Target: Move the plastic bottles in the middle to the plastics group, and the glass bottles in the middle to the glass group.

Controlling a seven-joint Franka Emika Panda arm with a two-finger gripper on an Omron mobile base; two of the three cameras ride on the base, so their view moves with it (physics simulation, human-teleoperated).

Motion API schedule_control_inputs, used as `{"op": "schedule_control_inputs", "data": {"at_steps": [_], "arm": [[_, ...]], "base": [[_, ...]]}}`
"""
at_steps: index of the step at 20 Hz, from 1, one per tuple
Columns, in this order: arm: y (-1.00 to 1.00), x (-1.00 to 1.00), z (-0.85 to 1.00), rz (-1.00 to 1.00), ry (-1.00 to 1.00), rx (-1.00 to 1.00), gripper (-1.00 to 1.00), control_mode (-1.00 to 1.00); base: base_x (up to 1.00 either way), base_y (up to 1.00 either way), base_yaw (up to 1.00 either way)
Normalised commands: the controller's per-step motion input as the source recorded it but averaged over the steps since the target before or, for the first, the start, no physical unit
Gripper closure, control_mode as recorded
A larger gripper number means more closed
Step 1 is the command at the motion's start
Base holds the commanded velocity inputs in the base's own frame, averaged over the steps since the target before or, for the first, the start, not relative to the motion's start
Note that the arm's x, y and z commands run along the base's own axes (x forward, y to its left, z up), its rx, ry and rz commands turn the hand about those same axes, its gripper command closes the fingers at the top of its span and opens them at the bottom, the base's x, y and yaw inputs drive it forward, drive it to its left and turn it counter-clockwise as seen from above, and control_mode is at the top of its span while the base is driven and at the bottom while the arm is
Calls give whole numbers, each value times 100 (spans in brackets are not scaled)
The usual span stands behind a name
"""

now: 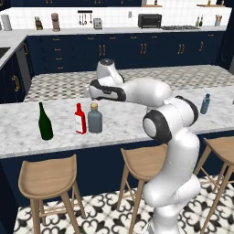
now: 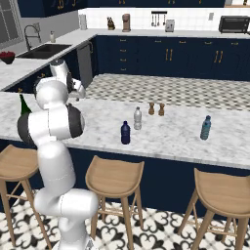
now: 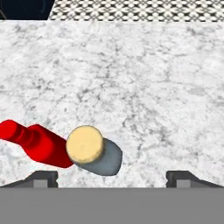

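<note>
The squat grey glass bottle (image 1: 95, 119) with its tan cork cap (image 3: 85, 143) stands on the marble counter (image 1: 128, 121), right beside the red flat bottle (image 1: 80, 119) and near the tall dark green wine bottle (image 1: 45, 122). My gripper (image 3: 114, 178) hangs open just above the grey bottle, holding nothing, and the bottle's cap sits left of the gap's middle. Farther right on the counter stand the navy bottle (image 2: 125, 133) and the slim clear bottle (image 2: 137, 118). The grey-blue bottle (image 2: 206, 128) stands alone at the right end.
Two tiny brown-topped shakers (image 2: 156, 109) stand behind the clear bottle. Wooden stools (image 1: 48, 176) line the counter's near side. A sink (image 2: 45, 50) is set in the side counter at the left.
</note>
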Motion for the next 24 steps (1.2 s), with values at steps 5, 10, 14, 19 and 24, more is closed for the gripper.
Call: {"op": "schedule_control_inputs", "data": {"at_steps": [5, 10, 14, 19, 24], "arm": [[-92, -41, 0, -13, 0, 5, -100, -100], [-87, -35, 0, -14, 0, 4, -100, -100], [-92, -32, 0, -15, 0, 4, -100, -100], [-89, -30, 0, -17, 0, 1, -100, -100], [-60, -41, 1, -12, 0, 0, -100, -100]], "base": [[0, 0, 0], [0, 0, 0], [0, 0, 0], [0, 0, 0], [0, 0, 0]]}}
